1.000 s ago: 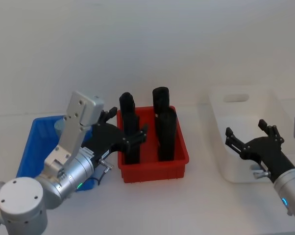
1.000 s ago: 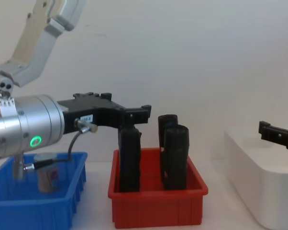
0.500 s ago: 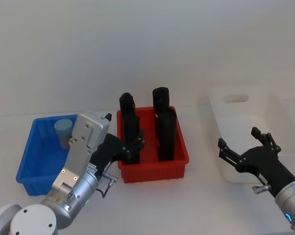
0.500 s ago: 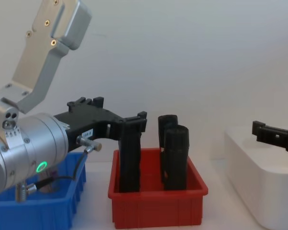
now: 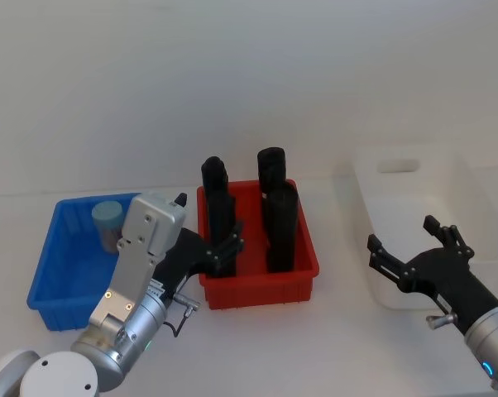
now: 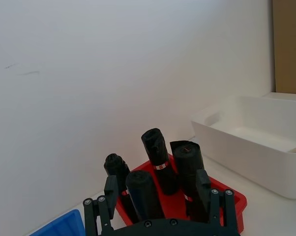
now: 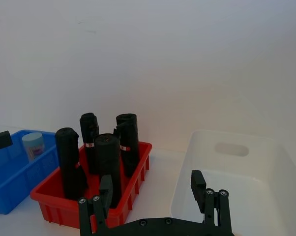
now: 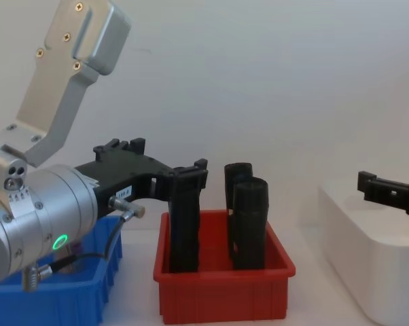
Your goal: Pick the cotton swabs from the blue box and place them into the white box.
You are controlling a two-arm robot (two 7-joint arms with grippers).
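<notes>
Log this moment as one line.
left tool: open, empty | right tool: open, by white box | swab tub: in blue box

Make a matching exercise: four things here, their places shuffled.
1. clear cotton swab tub with pale lid
2. tall black upright blocks
3. left gripper
4. right gripper

A. by the smooth white plastic box's near corner
B. standing in the red plastic bin
C. inside the ribbed blue plastic box
D. by the red bin's front left corner

Pairs: 1-C, 2-B, 3-D, 4-A
</notes>
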